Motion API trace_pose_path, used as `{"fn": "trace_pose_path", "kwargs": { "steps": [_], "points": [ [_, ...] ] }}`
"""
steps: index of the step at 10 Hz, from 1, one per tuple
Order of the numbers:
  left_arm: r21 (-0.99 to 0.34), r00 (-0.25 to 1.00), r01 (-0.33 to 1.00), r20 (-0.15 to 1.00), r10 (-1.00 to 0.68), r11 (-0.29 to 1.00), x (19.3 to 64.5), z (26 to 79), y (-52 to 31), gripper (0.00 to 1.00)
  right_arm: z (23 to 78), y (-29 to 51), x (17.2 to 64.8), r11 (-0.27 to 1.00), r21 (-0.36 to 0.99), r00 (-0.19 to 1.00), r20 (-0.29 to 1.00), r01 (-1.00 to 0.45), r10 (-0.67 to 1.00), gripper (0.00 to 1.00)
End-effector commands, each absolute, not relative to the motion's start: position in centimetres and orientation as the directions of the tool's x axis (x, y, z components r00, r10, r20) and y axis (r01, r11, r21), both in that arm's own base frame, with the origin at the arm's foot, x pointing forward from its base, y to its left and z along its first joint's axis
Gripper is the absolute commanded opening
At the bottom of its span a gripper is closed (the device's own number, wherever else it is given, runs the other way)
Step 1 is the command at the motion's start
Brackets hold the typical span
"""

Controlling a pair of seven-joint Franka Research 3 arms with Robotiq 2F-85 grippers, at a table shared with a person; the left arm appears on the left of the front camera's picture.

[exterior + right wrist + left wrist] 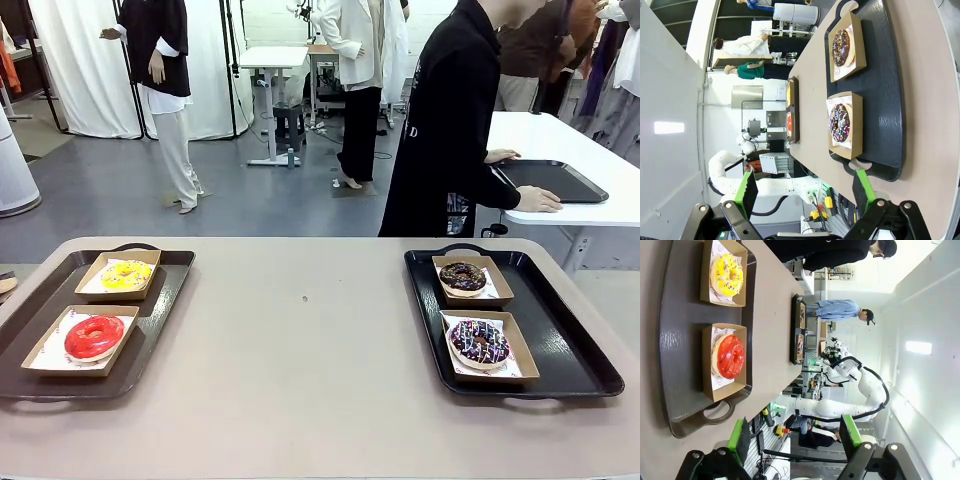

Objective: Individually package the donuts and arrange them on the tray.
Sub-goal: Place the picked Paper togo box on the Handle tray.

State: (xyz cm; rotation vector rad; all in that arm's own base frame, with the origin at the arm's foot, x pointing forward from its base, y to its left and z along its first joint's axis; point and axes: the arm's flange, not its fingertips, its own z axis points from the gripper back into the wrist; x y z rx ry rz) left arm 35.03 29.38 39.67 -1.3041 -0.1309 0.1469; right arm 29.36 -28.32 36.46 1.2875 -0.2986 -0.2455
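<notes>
Four donuts, each in its own cardboard boat: the yellow donut (pixel 126 275) and red donut (pixel 94 336) on the brown tray (pixel 160 310) at the worktop's (pixel 300 350) left edge, the chocolate donut (pixel 462 276) and sprinkled donut (pixel 479 341) on the black tray (pixel 570 350) at its right edge. The left gripper (pixel 795 437) and right gripper (pixel 805 187) hang with jaws spread wide, grasping nothing. A person (pixel 450 120) stands beyond the far edge

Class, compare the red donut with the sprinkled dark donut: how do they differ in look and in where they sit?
The red donut has a glossy plain red glaze; the sprinkled donut is dark with white drizzle and coloured sprinkles. The red donut sits on the brown tray at the robot's left; the sprinkled donut sits on the black tray at its right. Both are rings lying flat in open cardboard boats, nearest the robot on their trays.
</notes>
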Motion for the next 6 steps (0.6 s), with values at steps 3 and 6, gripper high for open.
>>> {"fn": "trace_pose_path", "kwargs": {
  "steps": [3, 6],
  "points": [
    [-0.961, 0.984, -0.041, 0.009, 0.179, 0.274, 34.78, 39.89, 29.5, 0.94, 36.63, -28.33, 29.39, 0.257, 0.966, 0.935, 0.074, 0.019, -0.347, 1.0],
    [-0.961, 0.984, -0.041, 0.009, 0.179, 0.274, 34.78, 39.89, 29.5, 0.94, 36.63, -28.33, 29.39, 0.257, 0.966, 0.935, 0.074, 0.019, -0.347, 1.0]
  ]
}}
